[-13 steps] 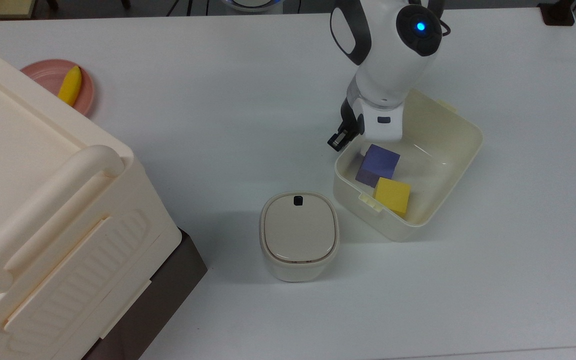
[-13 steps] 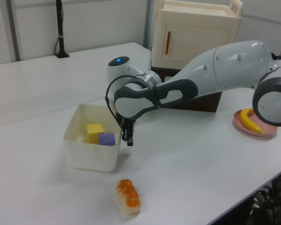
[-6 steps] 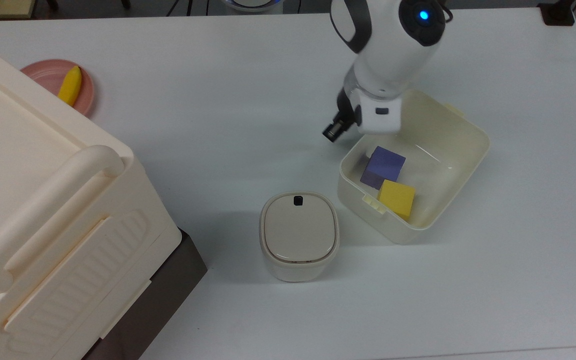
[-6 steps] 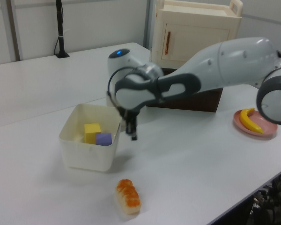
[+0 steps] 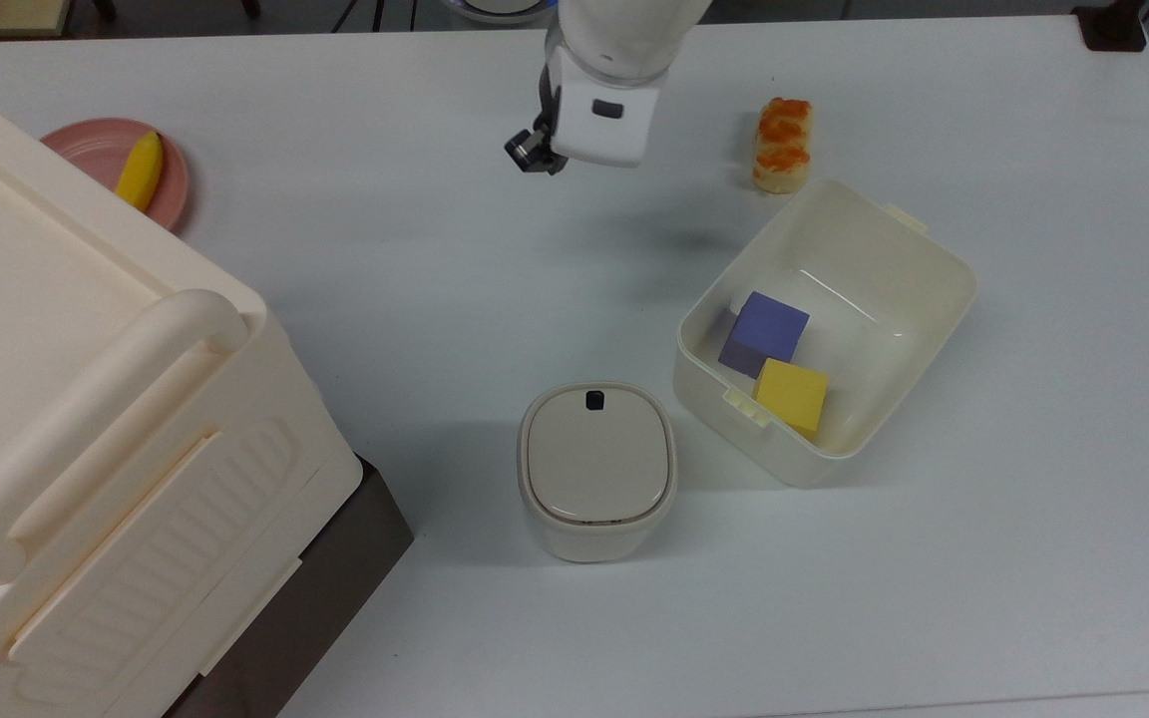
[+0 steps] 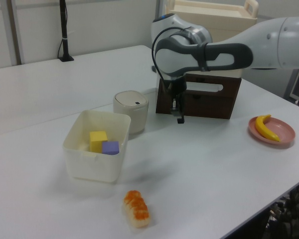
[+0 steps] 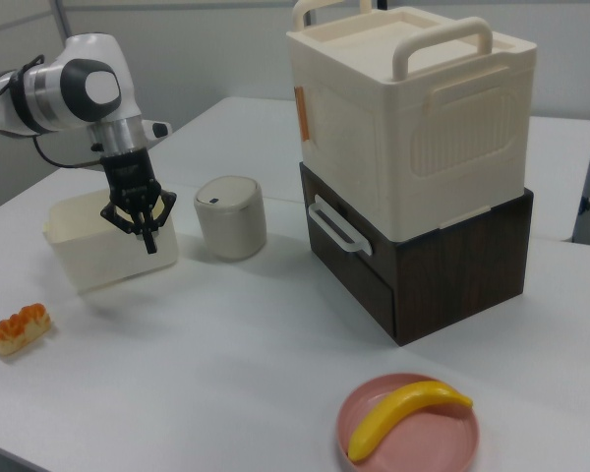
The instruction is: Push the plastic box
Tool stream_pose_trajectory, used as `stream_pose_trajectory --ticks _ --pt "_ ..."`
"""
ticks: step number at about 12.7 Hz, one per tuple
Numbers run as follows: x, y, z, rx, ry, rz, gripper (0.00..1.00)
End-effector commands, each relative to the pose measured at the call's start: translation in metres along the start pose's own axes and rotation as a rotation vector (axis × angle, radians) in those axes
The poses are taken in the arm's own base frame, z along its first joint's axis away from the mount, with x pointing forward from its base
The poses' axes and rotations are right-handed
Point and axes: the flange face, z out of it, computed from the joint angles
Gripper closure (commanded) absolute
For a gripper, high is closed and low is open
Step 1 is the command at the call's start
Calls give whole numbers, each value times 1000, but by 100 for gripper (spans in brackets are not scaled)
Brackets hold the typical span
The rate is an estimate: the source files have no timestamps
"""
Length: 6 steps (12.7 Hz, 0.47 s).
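Pincer [image 5: 533, 155] seemingly clear of plastic box [image 5: 919, 299]

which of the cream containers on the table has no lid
The plastic box, the rectangular tub holding a purple block and a yellow block. The small rounded container wears a lid with a black dot; the big case is closed.

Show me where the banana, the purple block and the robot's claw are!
banana [image 5: 140, 171], top view, middle of the yellow fruit on the pink plate.
purple block [image 5: 772, 324], top view, its top face, inside the plastic box.
claw [image 7: 148, 239], right view, between its fingertips.
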Motion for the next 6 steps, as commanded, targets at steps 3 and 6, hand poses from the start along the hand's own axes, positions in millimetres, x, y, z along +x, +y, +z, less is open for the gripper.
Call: stream_pose_trajectory --ticks 3,6 --pt "-37 38 -8 28 63 518 100" --pt "-49 58 -16 68 150 781 89"
